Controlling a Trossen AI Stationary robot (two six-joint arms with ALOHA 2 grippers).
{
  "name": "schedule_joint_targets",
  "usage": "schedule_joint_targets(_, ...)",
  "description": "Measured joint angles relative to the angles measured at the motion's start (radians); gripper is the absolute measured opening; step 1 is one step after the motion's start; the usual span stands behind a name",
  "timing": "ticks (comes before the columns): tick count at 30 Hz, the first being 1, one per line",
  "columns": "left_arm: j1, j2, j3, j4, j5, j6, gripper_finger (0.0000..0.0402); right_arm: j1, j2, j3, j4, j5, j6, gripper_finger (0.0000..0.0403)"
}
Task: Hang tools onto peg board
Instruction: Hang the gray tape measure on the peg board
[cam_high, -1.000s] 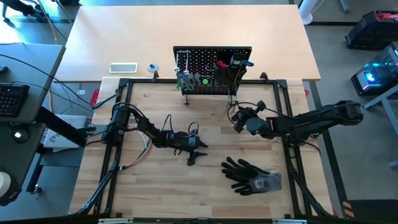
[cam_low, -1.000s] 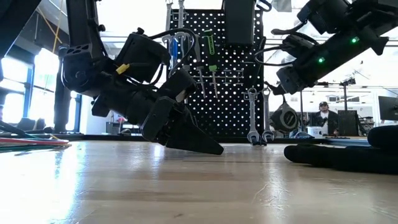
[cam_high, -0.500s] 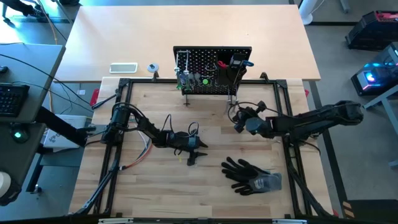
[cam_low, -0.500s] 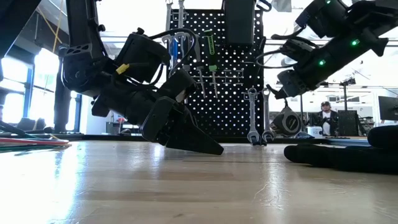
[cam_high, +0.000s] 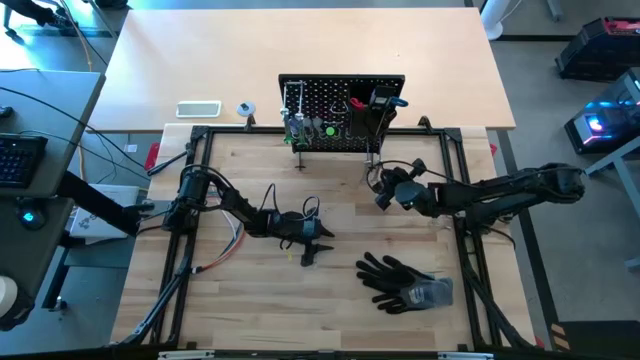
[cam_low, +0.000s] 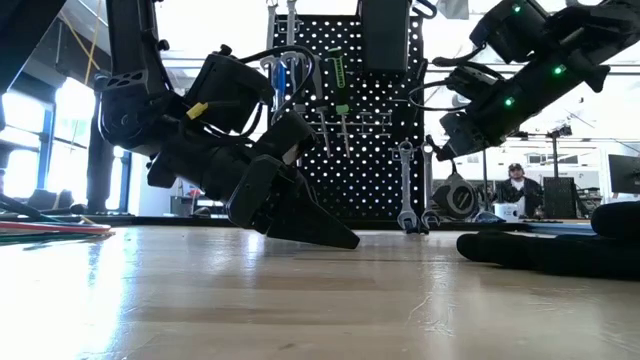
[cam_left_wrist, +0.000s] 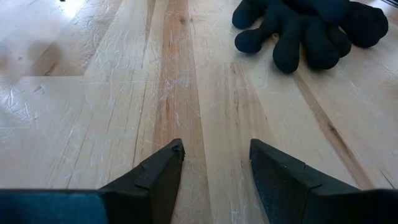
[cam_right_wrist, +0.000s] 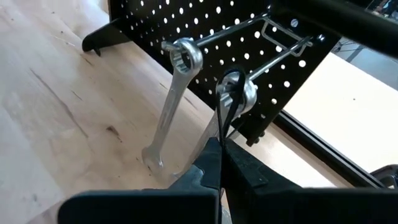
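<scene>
The black peg board (cam_high: 340, 110) stands upright at the table's far side. A green-handled driver (cam_low: 342, 100), a blue-handled one (cam_low: 283, 80) and two silver wrenches (cam_right_wrist: 171, 106) (cam_right_wrist: 247, 93) hang on it by their ring ends. My right gripper (cam_right_wrist: 221, 149) is shut just in front of the nearer wrench, at the board's lower right (cam_high: 382, 195). A thin black cord loop (cam_right_wrist: 230, 81) is pinched in its fingers, with a round dark tool hanging from it. My left gripper (cam_left_wrist: 214, 146) is open, its fingertips low over bare wood at mid-table (cam_high: 320, 243). My right gripper's shut fingers (cam_right_wrist: 208, 165) stand close before the nearer wrench's shaft (cam_right_wrist: 211, 130), slanting down toward the board. The fingers hide the gap, so I cannot tell whether they touch it. The wrench hangs from its peg by its ring end.
Black gloves (cam_high: 405, 282) lie on the wood near the front right, ahead of my left gripper (cam_left_wrist: 311, 28). A bundle of coloured wires (cam_high: 225, 250) lies at the left. A black bin (cam_low: 385, 35) sits on the board's front. A person sits far behind the table (cam_low: 518, 190).
</scene>
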Motion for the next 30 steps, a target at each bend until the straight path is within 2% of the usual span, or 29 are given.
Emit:
schedule_joint_targets(21, 0.0, 0.0, 0.0, 0.001, 0.0, 0.0, 0.0182, -0.113, 0.003, 0.0, 0.034, -0.155, -0.017, 0.0)
schedule_joint_targets(30, 0.0, 0.0, 0.0, 0.002, 0.0, 0.0, 0.0182, -0.124, 0.004, 0.0, 0.034, -0.182, -0.016, 0.0)
